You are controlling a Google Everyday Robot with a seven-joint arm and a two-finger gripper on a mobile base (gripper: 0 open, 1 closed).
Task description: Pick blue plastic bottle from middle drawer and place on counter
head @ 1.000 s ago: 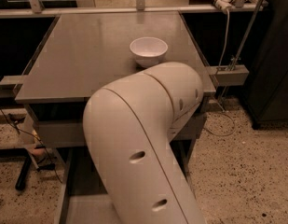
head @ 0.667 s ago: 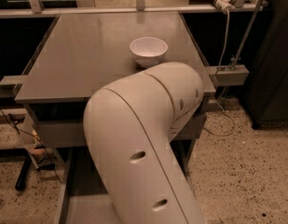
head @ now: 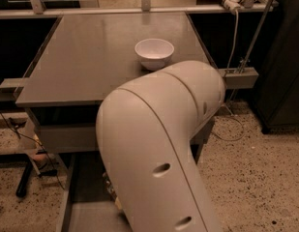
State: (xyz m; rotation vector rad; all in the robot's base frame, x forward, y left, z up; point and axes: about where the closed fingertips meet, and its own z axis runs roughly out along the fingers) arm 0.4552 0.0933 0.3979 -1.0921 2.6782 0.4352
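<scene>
Beige arm [head: 158,144] elbow-up, gripper unseen beneath

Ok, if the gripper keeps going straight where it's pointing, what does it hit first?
The gripper is hidden behind the arm, which bends down into the open middle drawer. Going on downward, it would likely meet the drawer floor, or anything lying there unseen.

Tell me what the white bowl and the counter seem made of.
The white bowl looks like glazed ceramic or hard plastic: smooth, soft sheen. The counter looks like grey laminate or painted metal: flat, faint reflections. The gripper is out of view, hidden by the arm.
</scene>
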